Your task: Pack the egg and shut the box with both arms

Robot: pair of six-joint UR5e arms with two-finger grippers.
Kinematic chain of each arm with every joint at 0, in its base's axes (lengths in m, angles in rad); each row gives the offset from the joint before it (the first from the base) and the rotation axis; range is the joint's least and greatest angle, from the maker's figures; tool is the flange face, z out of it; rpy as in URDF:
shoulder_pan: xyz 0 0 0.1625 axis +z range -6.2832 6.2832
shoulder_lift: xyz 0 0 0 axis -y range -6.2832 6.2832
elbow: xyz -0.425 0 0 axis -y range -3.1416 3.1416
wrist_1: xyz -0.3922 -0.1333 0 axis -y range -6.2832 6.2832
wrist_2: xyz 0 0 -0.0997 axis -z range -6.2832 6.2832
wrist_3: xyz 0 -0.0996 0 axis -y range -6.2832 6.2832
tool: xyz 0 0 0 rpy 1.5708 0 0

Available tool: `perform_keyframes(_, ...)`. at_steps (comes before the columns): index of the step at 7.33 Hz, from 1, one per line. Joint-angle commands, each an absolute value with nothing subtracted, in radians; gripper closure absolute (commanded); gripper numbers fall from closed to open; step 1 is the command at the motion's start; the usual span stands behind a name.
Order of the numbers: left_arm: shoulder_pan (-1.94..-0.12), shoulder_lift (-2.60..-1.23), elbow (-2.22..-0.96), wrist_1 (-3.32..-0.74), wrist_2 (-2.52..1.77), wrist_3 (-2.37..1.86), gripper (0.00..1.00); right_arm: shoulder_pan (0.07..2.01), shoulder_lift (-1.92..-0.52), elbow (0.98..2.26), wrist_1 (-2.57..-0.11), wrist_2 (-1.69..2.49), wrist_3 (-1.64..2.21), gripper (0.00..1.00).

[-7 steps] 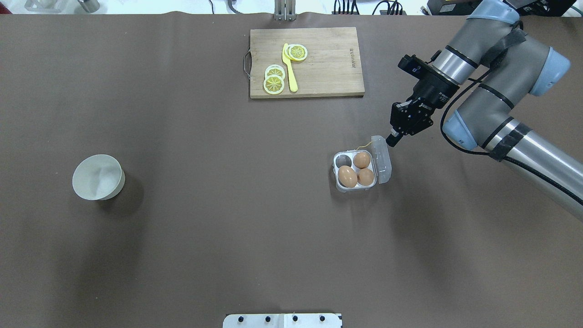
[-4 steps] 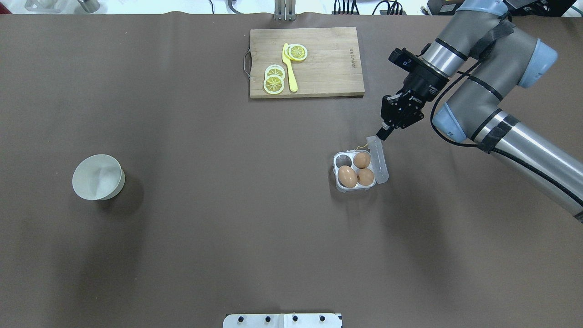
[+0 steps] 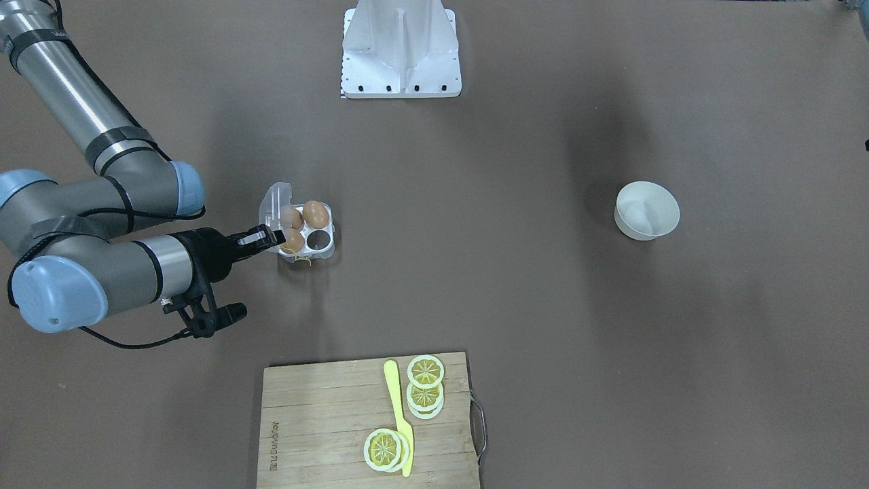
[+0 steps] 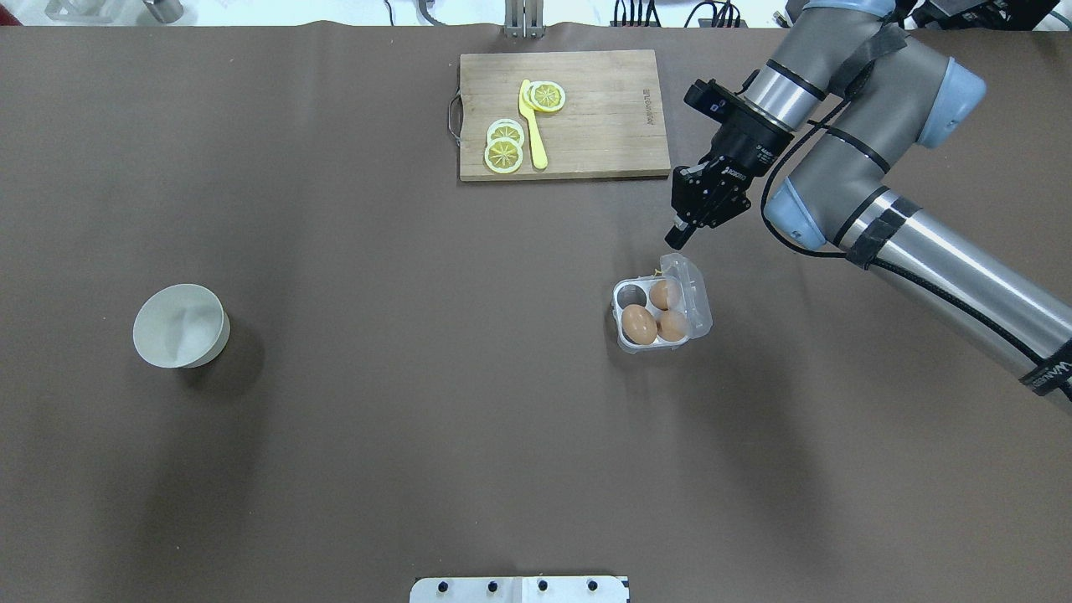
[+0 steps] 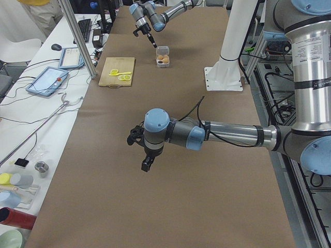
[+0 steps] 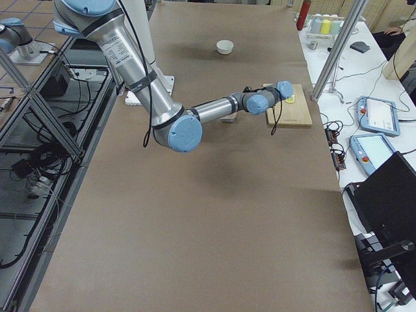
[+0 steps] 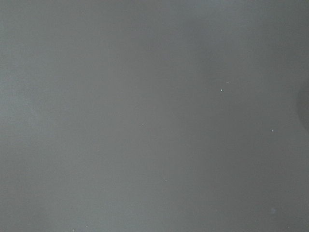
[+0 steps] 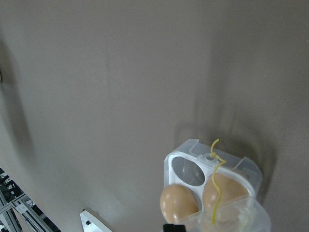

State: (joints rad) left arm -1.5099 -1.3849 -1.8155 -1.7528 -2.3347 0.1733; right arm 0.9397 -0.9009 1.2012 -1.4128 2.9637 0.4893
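We see the box on the brown tabletop, right of centre in the overhead view and nearer than the wooden cutting board. Three of its four cups hold brown eggs: the near-left egg, the far-right egg and the near-right egg. They look alike, and we cannot tell which one the task means. The far-left cup stands empty. The clear lid, hinged along the right side, is half raised and leans over the two right-hand eggs. A yellow string curls at the far edge of the box. The right claw points down at the far corner of the lid with its fingers pressed together and nothing between them; we cannot tell whether it touches the plastic. The left claw hangs high over bare tabletop far off to the left. Only the side view shows it, so we cannot tell whether it is wide or narrow. Lemon slices and a yellow knife lie on the board, and a white bowl sits well off to the left.
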Motion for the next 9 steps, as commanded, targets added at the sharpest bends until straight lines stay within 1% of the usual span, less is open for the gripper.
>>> perform_keyframes(1, -1.525, -1.376, -1.815, -1.753, -2.348, 0.175, 0.03, 0.92, -0.888, 1.193, -1.411, 2.964, 0.489, 1.0)
perform_keyframes(4, -1.534, -1.374, -1.815, -1.753, -2.362, 0.181, 0.03, 0.907, -0.891, 1.199, -1.41, 2.965, 0.494, 1.0)
perform_keyframes(5, -1.535, -1.374, -1.821, -1.753, -2.362, 0.181, 0.03, 0.938, -0.89, 1.213, -1.408, 2.968, 0.54, 1.0)
perform_keyframes(7, -1.537, -1.374, -1.824, -1.759, -2.362, 0.181, 0.03, 1.009, -0.942, 1.274, -1.404, 2.968, 0.596, 1.0)
perform_keyframes(8, -1.537, -1.376, -1.825, -1.761, -2.364, 0.181, 0.03, 1.035, -0.998, 1.314, -1.399, 2.962, 0.597, 0.89)
perform_keyframes(9, -1.537, -1.377, -1.825, -1.761, -2.364, 0.183, 0.03, 1.069, -1.035, 1.322, -1.379, 2.958, 0.595, 0.57)
